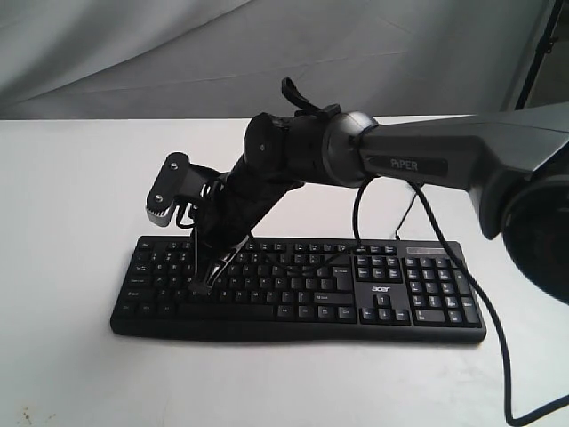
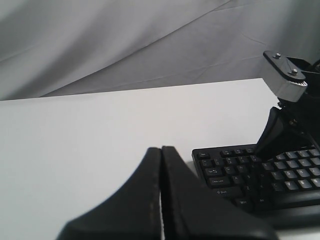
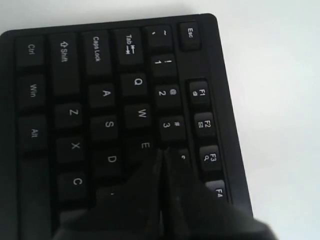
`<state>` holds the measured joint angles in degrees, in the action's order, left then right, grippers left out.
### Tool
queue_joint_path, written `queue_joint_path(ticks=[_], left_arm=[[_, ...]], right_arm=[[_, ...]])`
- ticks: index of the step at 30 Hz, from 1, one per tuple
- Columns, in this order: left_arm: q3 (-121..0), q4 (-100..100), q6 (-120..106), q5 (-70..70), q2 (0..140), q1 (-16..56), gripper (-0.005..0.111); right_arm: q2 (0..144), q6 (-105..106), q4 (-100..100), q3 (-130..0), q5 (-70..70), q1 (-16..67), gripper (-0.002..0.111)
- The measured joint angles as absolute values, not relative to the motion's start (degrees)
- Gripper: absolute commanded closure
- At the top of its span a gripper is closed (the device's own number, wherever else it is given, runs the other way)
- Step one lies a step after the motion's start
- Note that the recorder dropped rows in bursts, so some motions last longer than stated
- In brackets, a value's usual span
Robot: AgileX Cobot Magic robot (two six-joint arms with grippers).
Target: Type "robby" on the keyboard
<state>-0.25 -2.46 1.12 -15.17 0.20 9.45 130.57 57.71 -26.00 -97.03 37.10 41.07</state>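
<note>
Black full-size keyboard [image 1: 302, 307] with white legends lies flat on the white table [image 1: 71, 374], long side across the exterior view, roughly centred. The right arm [image 1: 427, 160] reaches in from the right and crosses over to the keyboard's left half. The right gripper [image 1: 204, 285] points down with its tips at the letter keys. A grey bracket [image 1: 169, 191] sticks out from the wrist above the keys. Further right on the keyboard are the white acer logo [image 1: 380, 289], then the number pad [image 1: 436, 294]. A black cable [image 1: 494, 342] trails over the table at far right; can't tell whose it is.

Only the left wrist view shows the left gripper [image 2: 161, 150]: fingers pressed together, empty, held nearly level well above the table, away from the keyboard.

Only the right wrist view makes the legends readable. The right fingers are clenched together with nothing held, tips just past the E key [image 3: 145, 146]; the key under them is hidden.

Grey cloth [image 1: 178, 53] hangs behind.
</note>
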Motion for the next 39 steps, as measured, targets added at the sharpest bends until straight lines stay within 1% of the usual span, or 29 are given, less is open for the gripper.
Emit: queue_joint_path(ticks=[39], left_arm=[[-0.2, -2.5, 1.1, -15.2, 0.2, 9.5, 0.107]], right_arm=[[131.6, 57.8, -25.8, -97.0, 37.1, 41.4, 0.108]])
